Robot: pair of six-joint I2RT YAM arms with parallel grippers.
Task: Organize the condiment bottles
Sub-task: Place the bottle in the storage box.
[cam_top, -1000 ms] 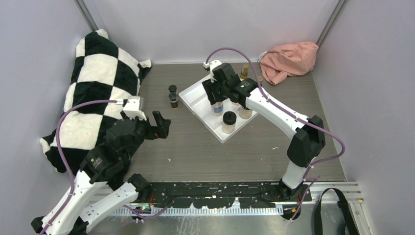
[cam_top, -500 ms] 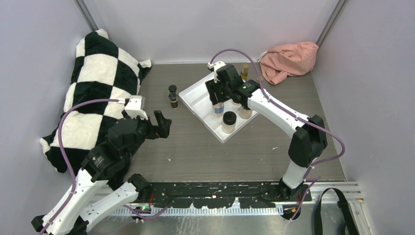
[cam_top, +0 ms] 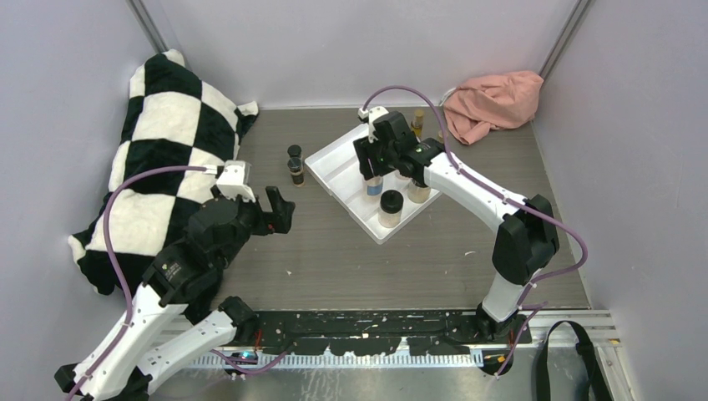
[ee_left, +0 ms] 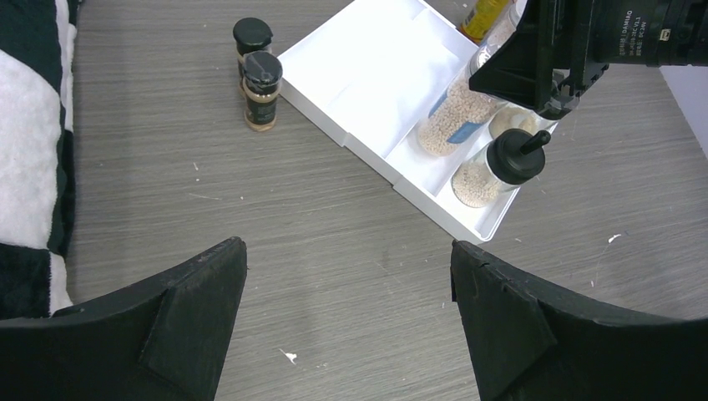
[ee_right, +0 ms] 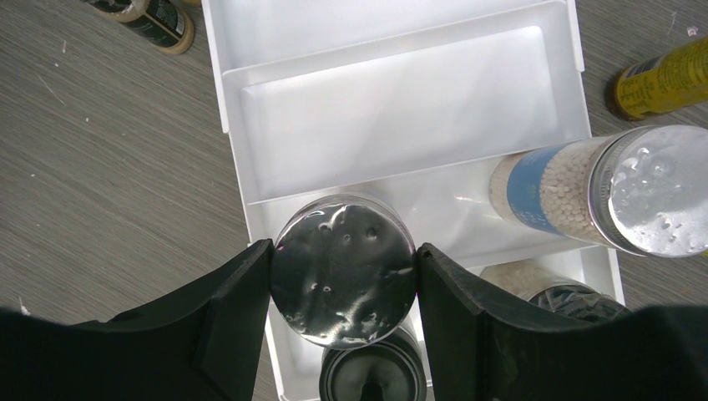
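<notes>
My right gripper (cam_top: 372, 164) is shut on a silver-lidded blue-labelled jar (cam_top: 373, 185) over the white tray (cam_top: 334, 171); in the right wrist view (ee_right: 344, 276) both fingers press its lid (ee_right: 344, 267). The second silver-lidded jar (ee_right: 618, 196) stands in the tray beside it. Two tan black-capped jars (cam_top: 390, 208) (cam_top: 417, 192) stand in the tray's near end. Two tiny dark bottles (cam_top: 294, 153) (cam_top: 295, 170) stand on the table left of the tray. A slim amber bottle (cam_top: 417, 123) stands behind the tray. My left gripper (cam_top: 271, 215) (ee_left: 346, 326) is open and empty over bare table.
A black-and-white checkered blanket (cam_top: 167, 159) lies along the left side. A pink cloth (cam_top: 493, 100) lies at the back right corner. Grey walls close in the back and both sides. The tray's far compartment (ee_right: 392, 117) holds nothing.
My right gripper has shifted slightly right and down with the silver-lidded jar in it. My left arm has edged a little to the right, still open.
</notes>
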